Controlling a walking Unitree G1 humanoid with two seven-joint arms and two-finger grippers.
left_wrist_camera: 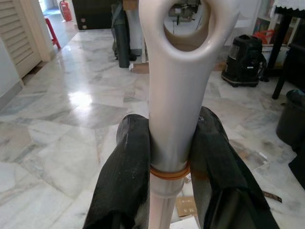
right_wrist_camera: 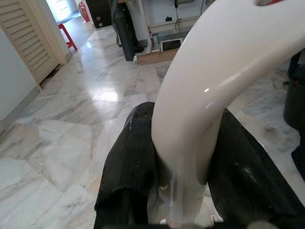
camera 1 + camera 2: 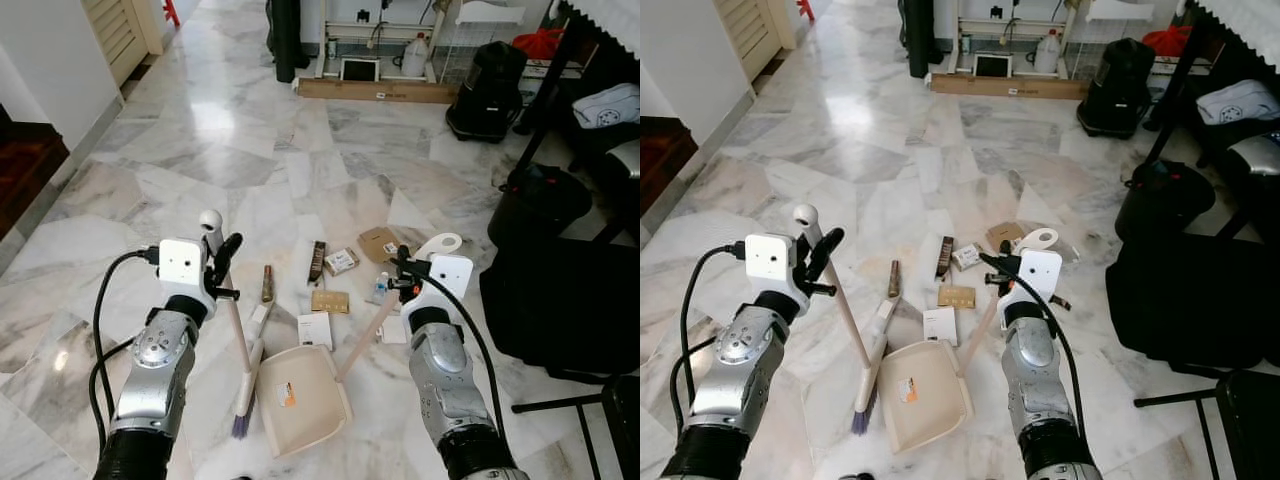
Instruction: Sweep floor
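My left gripper [image 3: 224, 262] is shut on the upper part of a broom's cream handle [image 3: 236, 330], just under its ring end [image 1: 190, 28]. The broom's purple bristles [image 3: 240, 424] rest on the marble floor beside a beige dustpan [image 3: 300, 398]. My right gripper [image 3: 402, 275] is shut on the dustpan's long handle [image 3: 365, 340], below its white loop [image 2: 224, 62]. The pan lies flat on the floor between my arms. Beyond the pan lies litter: a white paper [image 3: 315, 330], a tan card [image 3: 330, 301], a brown wrapper [image 3: 316, 260], a small box [image 3: 341, 262] and a cardboard piece [image 3: 380, 243].
A large black bag [image 3: 560, 300] and a black bin [image 3: 540, 200] stand close on the right, under a dark table. A black vacuum-like tub [image 3: 487, 90] and a wooden plank [image 3: 375, 90] sit at the far side. A wall and dark step [image 3: 20, 170] border the left.
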